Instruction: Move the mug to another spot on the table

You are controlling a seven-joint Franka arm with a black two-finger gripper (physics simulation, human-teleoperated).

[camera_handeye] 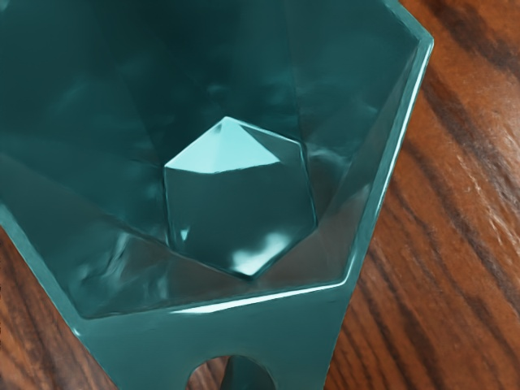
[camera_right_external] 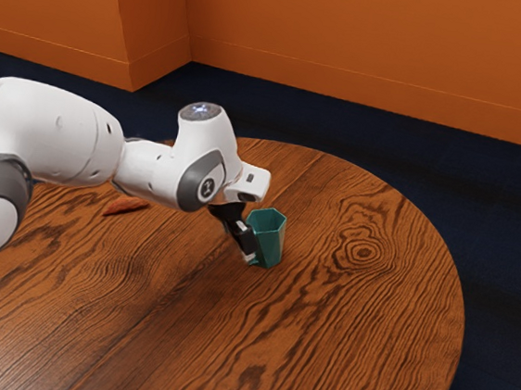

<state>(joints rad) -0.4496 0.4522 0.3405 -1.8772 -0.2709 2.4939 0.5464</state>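
A teal, faceted mug [camera_right_external: 269, 236] stands upright on the round wooden table [camera_right_external: 348, 335], near its middle. My black gripper [camera_right_external: 248, 242] comes down at the mug's side toward the exterior view's left. Both fingers are outside the mug, at its handle. From the wrist view I look straight down into the mug [camera_handeye: 236, 203] at its hexagonal floor, and the handle's arch [camera_handeye: 219, 370] lies just under my hand. The mug's base seems to rest on the wood.
A small orange object [camera_right_external: 129, 204] lies on the table behind my forearm, toward the exterior view's left. The table's curved edge [camera_right_external: 458, 309] runs along the exterior view's right, with dark blue floor beyond it. Orange walls stand at the back.
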